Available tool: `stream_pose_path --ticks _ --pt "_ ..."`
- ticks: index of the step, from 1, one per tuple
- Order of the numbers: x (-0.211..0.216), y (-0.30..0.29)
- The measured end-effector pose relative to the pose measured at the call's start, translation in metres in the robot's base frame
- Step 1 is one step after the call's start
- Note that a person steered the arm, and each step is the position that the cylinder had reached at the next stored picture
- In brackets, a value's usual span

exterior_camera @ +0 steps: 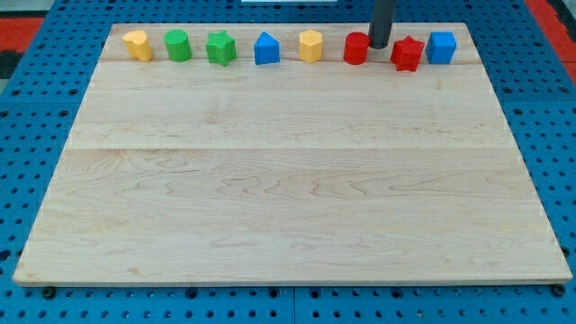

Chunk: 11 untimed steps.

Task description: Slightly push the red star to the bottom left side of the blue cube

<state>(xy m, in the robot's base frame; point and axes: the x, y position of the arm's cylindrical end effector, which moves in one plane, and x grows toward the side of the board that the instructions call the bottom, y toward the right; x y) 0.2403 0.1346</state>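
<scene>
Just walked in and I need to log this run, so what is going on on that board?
A robot arm ending in a dark rod is working along the top edge of a wooden board, where eight small coloured blocks stand in a row. My tip sits between the red cylinder and the red star, close to both. The star lies just left of the blue cube, slightly lower in the view.

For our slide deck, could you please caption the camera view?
My tip rests between the red cylinder and the red star, with the blue cube beyond the star.
</scene>
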Motion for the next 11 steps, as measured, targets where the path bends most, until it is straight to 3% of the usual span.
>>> stream_pose_path --ticks 7,11 --pt "0.005 0.061" --pt "-0.004 -0.024"
